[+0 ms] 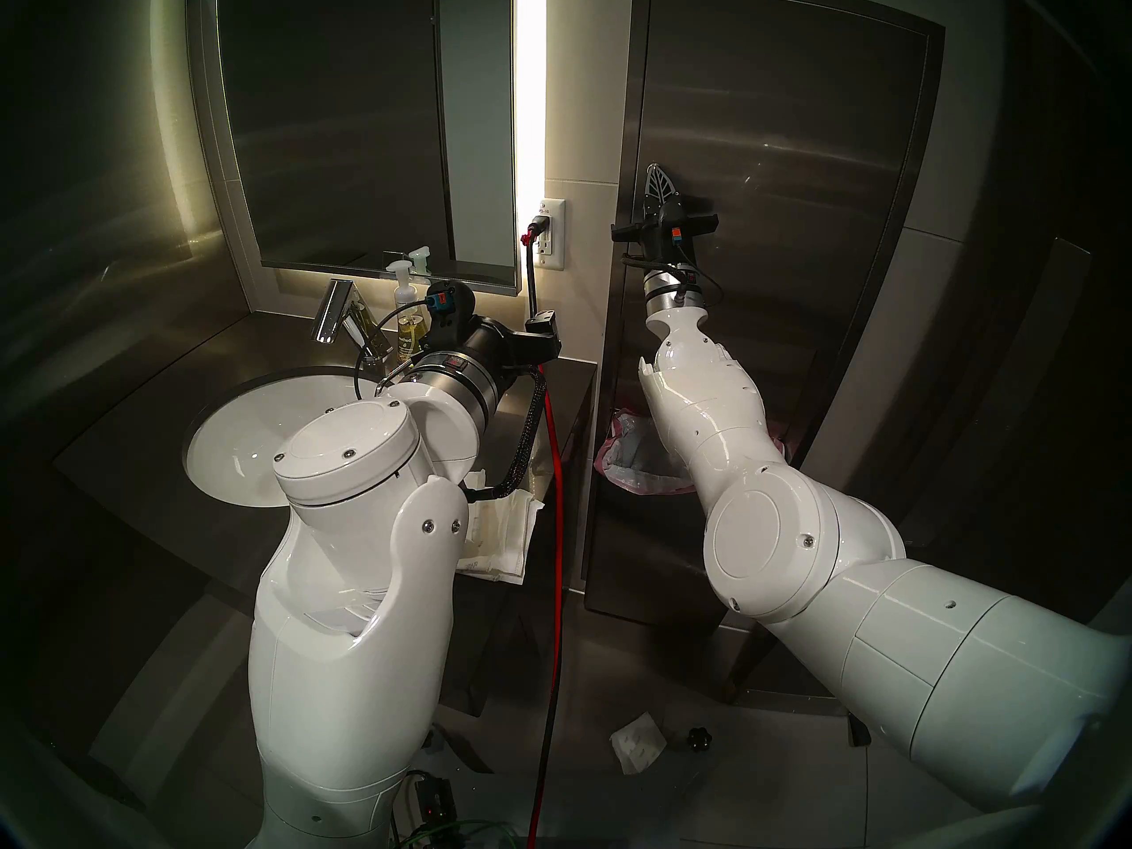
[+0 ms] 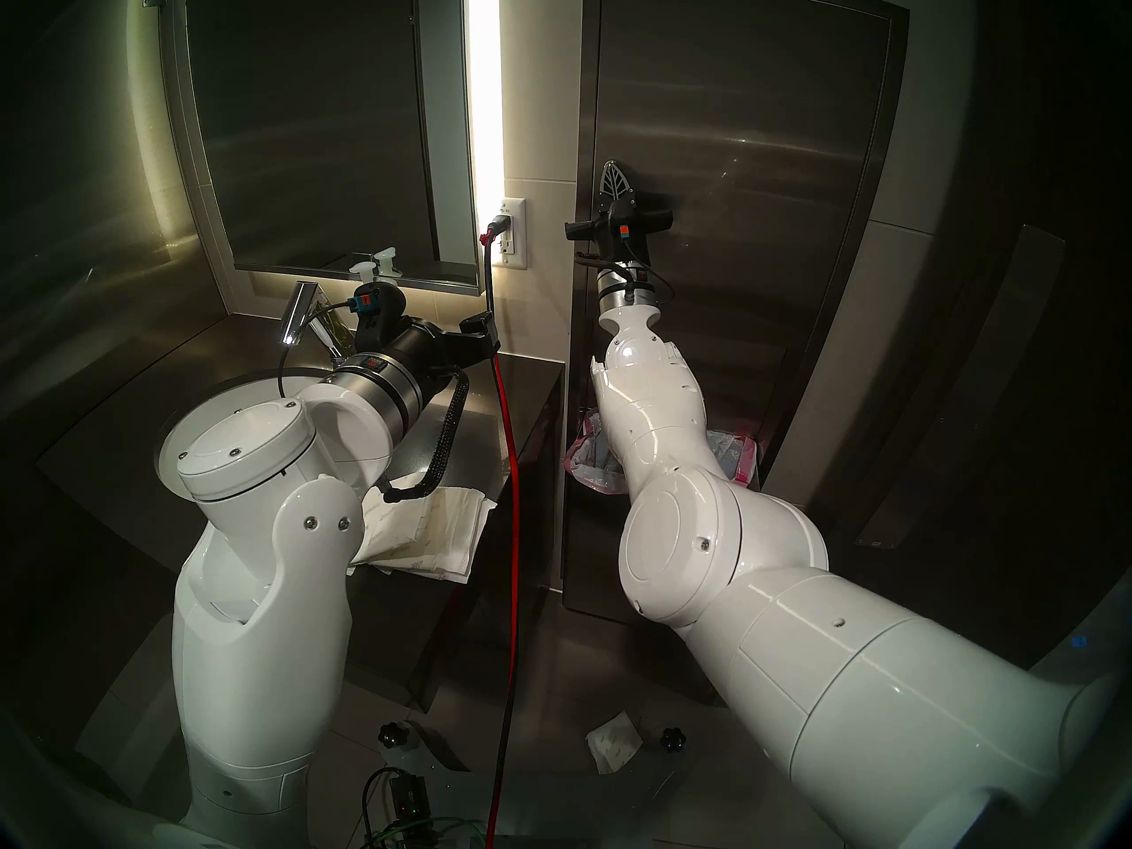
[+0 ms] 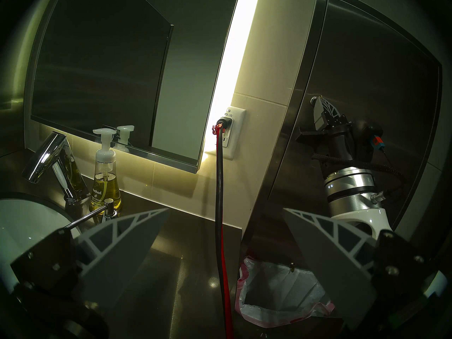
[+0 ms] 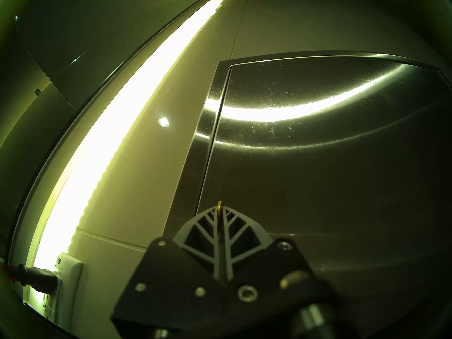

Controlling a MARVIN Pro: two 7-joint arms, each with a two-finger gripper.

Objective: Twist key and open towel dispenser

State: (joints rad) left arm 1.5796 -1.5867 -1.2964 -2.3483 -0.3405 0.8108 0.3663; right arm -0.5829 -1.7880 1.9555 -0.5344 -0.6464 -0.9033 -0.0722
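Right tool (image 4: 220, 223) pinched shut on the key (image 4: 219, 206); in our right wrist view a thin brass tab sticks out at 12 o'clock between the closed tips. Key sits at the left edge of the towel dispenser (image 1: 796, 217) door, about mid-height, at roughly 2 o'clock from the wall outlet (image 1: 549, 234). Door looks flush with its frame. Left tool (image 3: 225, 233) is spread wide, holding nothing, level over the desk (image 3: 186, 245) beside the sink (image 1: 245, 425). Soap bottle (image 3: 105, 184) stands by the faucet (image 3: 46, 157). Pink-edged bag (image 3: 281, 294) lines the bin at 6 o'clock below the door.
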